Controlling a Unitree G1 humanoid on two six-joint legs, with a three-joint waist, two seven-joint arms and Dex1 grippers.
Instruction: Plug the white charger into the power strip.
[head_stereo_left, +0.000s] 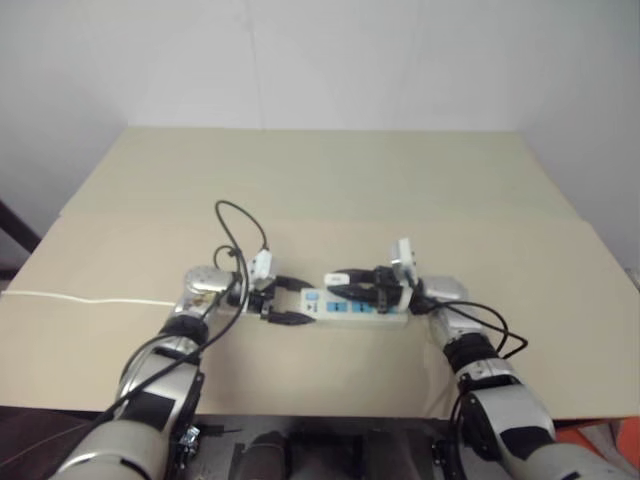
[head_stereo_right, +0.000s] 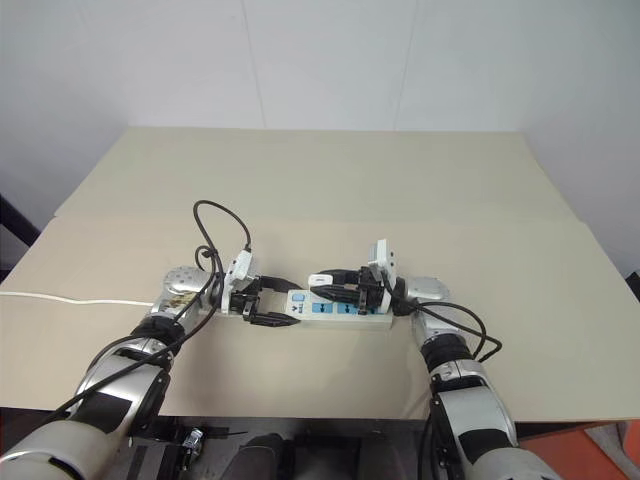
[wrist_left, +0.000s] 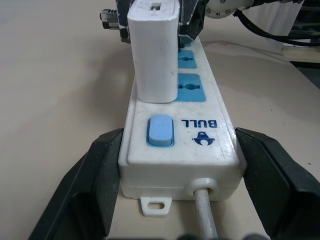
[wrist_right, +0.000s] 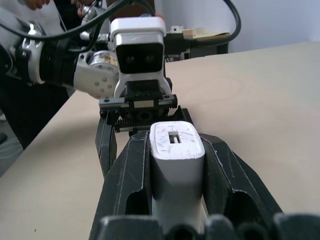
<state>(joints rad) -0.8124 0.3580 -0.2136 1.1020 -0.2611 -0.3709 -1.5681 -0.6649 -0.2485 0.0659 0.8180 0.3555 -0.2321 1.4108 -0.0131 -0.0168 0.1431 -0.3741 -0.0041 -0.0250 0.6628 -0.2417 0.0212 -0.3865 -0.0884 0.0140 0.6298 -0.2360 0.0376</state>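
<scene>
The power strip (wrist_left: 200, 137) lies along the table's near middle, with its blue switch (wrist_left: 159, 131) at the robot's left end. My left gripper (wrist_left: 178, 142) is shut on that end, one black finger (wrist_left: 85, 190) pressed against each long side. The white charger (wrist_left: 154, 50) stands upright on the strip, its base against the face at the socket closest to the switch; its prongs are hidden. My right gripper (wrist_right: 175, 150) is shut on the charger (wrist_right: 175, 165), reaching in from the right. In the left eye view the two grippers meet over the strip (head_stereo_left: 350, 310).
The strip's thin white cord (head_stereo_left: 80, 298) runs left across the beige table (head_stereo_left: 320, 180) to its edge. Black wrist cables (head_stereo_left: 235, 230) loop above the left hand. Two more blue sockets (wrist_left: 189, 87) lie beyond the charger.
</scene>
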